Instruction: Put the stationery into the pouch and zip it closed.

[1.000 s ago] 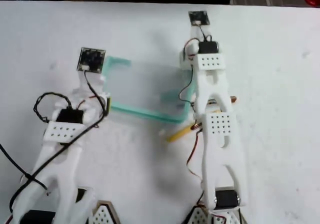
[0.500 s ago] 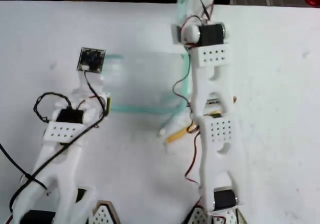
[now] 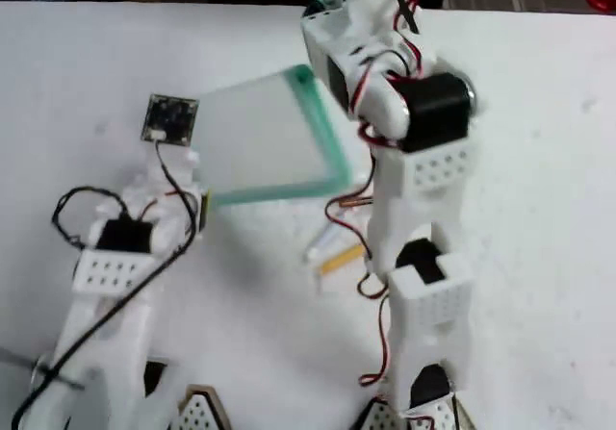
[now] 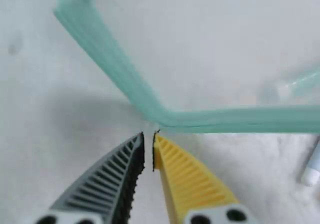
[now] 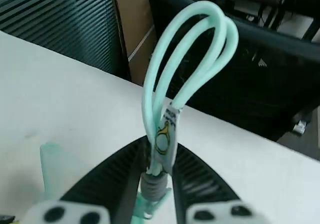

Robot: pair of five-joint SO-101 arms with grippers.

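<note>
The white table (image 3: 539, 161) carries everything; above it the pouch (image 3: 255, 141) hangs tilted, its far edge raised and its near corner low by the left arm; the right gripper (image 5: 160, 150) is high over the table's far edge, clenched on the base of the pouch's pale green loop (image 5: 215, 11); the left gripper (image 4: 148, 136) is closed to a sliver at the pouch's teal corner (image 4: 156, 120), and seems to pinch it, though the hold looks thin; a yellow pen (image 3: 344, 257) and a pale stick (image 3: 320, 248) lie on the table outside the pouch, beside the right arm.

The likeliest trouble, as I judge it: the left pinch is only at the tips, so a harder pull from the right arm could drag the corner free and leave the pouch swinging; the loop could likewise slide through the right fingers; and with both claws busy, nothing is free to fetch the pen.
</note>
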